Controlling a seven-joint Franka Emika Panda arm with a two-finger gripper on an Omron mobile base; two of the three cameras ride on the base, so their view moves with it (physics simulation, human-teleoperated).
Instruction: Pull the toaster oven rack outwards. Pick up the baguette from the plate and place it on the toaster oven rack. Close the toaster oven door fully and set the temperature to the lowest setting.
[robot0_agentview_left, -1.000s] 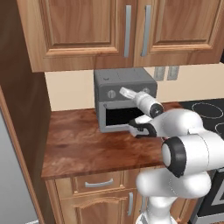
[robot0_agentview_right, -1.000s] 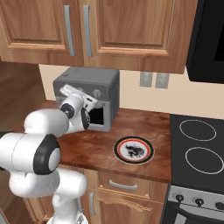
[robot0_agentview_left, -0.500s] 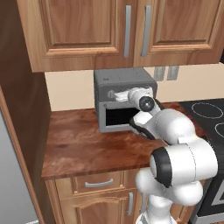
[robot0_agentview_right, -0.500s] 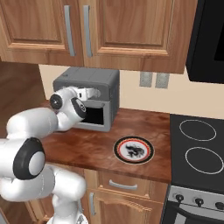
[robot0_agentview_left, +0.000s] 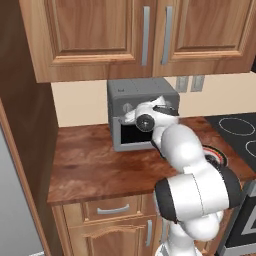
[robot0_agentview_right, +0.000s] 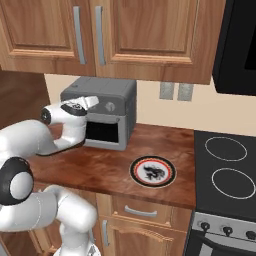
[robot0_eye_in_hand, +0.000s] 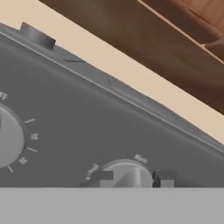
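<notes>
We saw the gripper (robot0_eye_in_hand: 132, 179) at the dark upper front panel of the toaster oven (robot0_agentview_right: 117, 95), its two dark fingertips (robot0_eye_in_hand: 102, 177) standing one on each side of a round grey knob (robot0_eye_in_hand: 130, 174). The tips sat at the knob's edges, so the gripper was part-way closed around it, though we could not tell whether the pads pressed the knob or merely flanked it. In the right base view the gripper (robot0_agentview_right: 91, 102) lay against the panel's top left part.

Writing ringed the knobs. By a second knob (robot0_eye_in_hand: 8, 138) at the hand view's left edge we read "10", with small tick marks around it; above it were letters that looked like the end of "OFF", cut off by the frame. The marks by the gripped knob were too blurred to read.

The door (robot0_agentview_right: 103, 131) stood upright against the oven front, its black glass window showing below the panel. The rack and the baguette could not be made out behind it.

The plate (robot0_agentview_right: 152, 171) lay flat on the wooden counter (robot0_agentview_right: 100, 167), to the oven's right and well apart from it, nothing on it. The stove (robot0_agentview_right: 227, 172) sat just beyond the counter's right end.
</notes>
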